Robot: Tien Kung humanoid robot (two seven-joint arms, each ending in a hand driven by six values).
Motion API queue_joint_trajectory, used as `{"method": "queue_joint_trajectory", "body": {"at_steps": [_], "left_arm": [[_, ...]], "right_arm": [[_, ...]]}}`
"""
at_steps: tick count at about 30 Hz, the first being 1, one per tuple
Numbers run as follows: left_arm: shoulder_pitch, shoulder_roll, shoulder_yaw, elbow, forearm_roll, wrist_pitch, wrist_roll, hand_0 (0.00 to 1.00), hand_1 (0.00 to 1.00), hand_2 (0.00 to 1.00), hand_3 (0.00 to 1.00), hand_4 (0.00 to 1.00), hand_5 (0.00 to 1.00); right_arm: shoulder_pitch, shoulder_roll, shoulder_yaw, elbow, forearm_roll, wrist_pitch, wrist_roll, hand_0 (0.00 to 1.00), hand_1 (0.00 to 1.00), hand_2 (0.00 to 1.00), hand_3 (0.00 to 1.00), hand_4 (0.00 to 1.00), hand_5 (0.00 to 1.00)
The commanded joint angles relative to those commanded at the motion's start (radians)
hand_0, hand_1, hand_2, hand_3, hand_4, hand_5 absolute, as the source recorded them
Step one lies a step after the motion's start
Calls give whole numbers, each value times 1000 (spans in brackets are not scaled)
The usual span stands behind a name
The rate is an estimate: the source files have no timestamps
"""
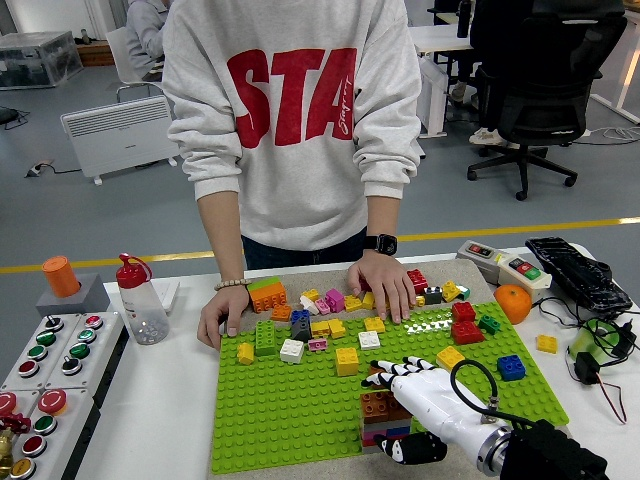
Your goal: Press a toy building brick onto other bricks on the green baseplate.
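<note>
The green baseplate [290,400] lies in the middle of the table with many loose bricks on its far part. A brown brick [374,404] sits on a small stack near the plate's front edge. My right hand [405,400], white with black-tipped fingers, comes in from the lower right and is open around that stack, fingers stretched past its far side, thumb [405,449] below at the plate's edge. It grips nothing. A person at the far side rests both hands [380,283] on the plate's far edge. My left hand is out of view.
A red-capped bottle [140,300] and a button panel [50,360] stand at the left. An orange [513,302], a switch box [500,262] and cables [590,330] lie at the right. Yellow [347,361], red [465,331] and blue [511,367] bricks stand on the plate.
</note>
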Motion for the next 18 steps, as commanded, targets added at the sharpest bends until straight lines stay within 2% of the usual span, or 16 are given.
{"method": "queue_joint_trajectory", "body": {"at_steps": [11,12,14,17,18], "left_arm": [[-6,1,1,0,-3,-1,0,659,681,701,575,292,998],[-6,2,1,0,-3,-1,0,658,681,702,575,293,998],[-7,2,1,0,-3,-1,0,658,681,702,575,293,998],[-8,2,1,0,-3,-1,0,658,681,702,575,293,998],[-8,2,1,0,-2,-1,0,659,680,701,574,292,998]], "right_arm": [[-4,-3,24,26,-4,-37,28,998,943,998,955,753,325],[-5,-4,27,31,-4,-40,29,998,934,998,947,726,322],[-10,-8,34,47,-2,-57,42,998,934,998,947,726,322],[-24,-21,41,70,16,-117,94,998,934,998,947,726,322],[-28,-24,42,70,22,-137,112,857,795,785,774,577,269]]}}
